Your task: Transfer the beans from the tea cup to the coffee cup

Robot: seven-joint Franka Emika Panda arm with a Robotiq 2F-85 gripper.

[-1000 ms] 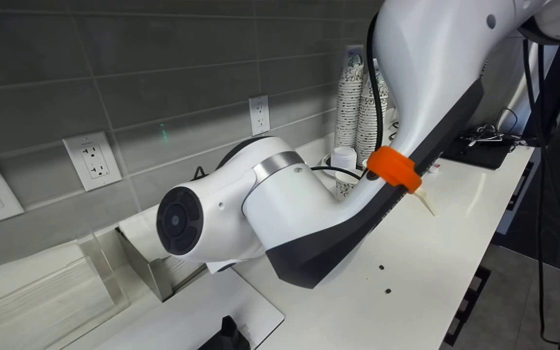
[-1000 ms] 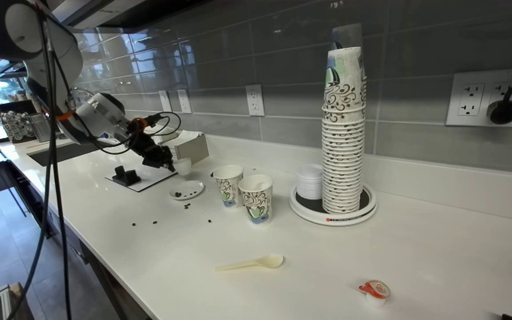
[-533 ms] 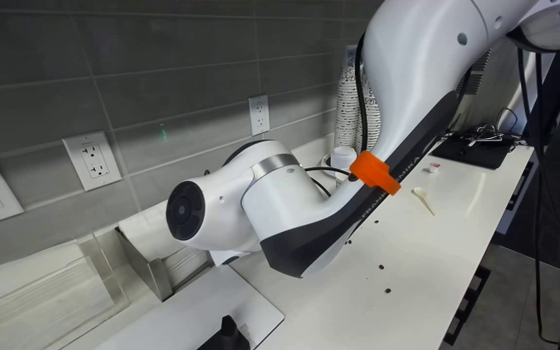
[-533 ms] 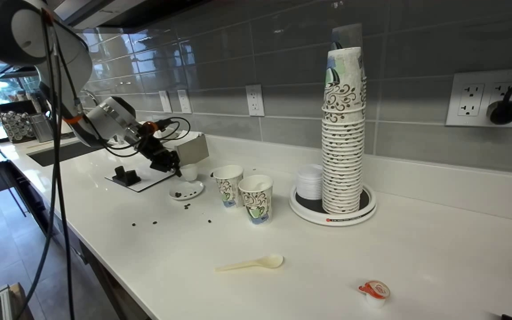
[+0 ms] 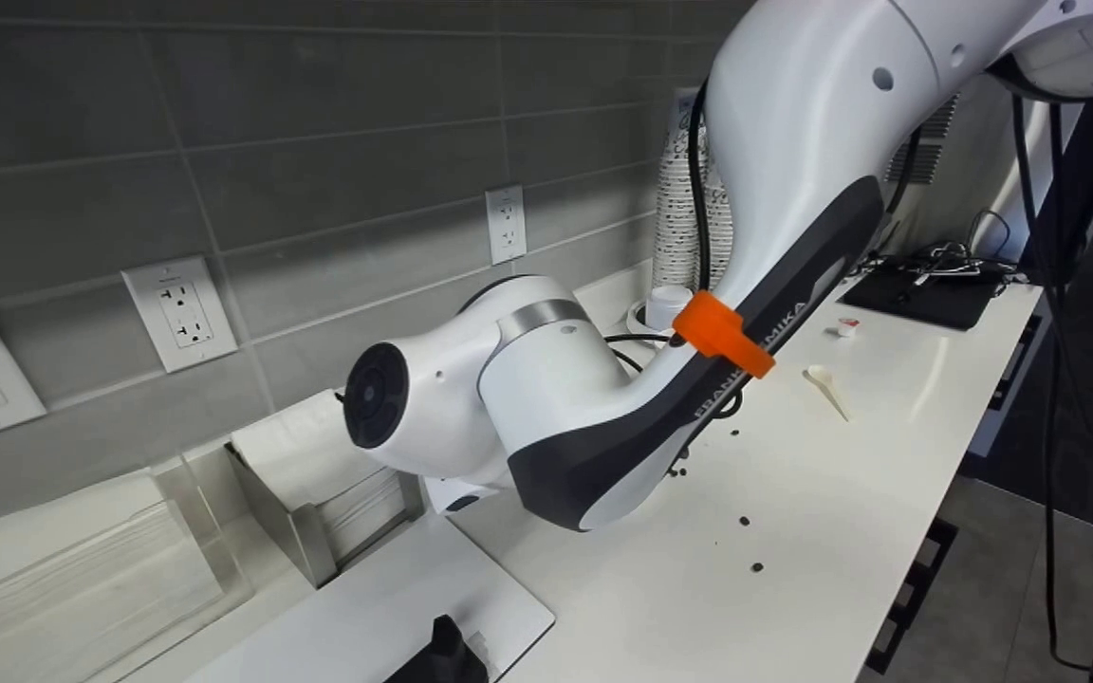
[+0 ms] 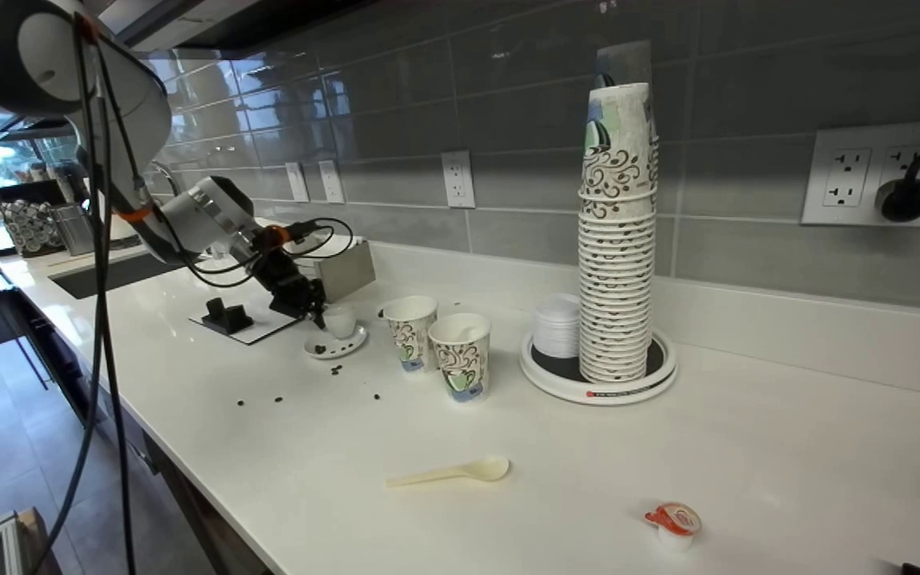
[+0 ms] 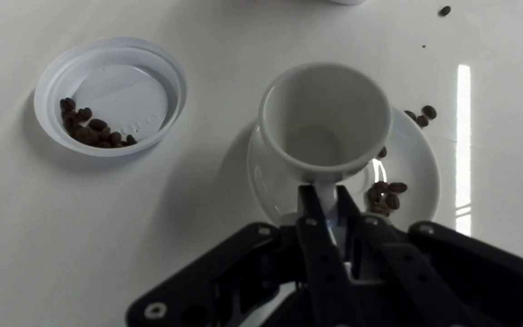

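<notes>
We find the jaws clenched on the handle [image 7: 326, 194] of the tea cup [image 7: 325, 113], over the saucer [image 7: 418, 163], contact undetermined. We note beans [image 7: 87, 135] in the white lid [image 7: 125, 91], on saucer and tabletop [image 7: 61, 236].

Cup [image 6: 340, 323]: on or just above saucer [image 6: 359, 336]
Gripper [image 6: 321, 322]: over saucer's edge, touching cup
Beans [image 6: 320, 349]: on and near saucer
Paper cups [image 6: 462, 361]: two near saucer
</notes>
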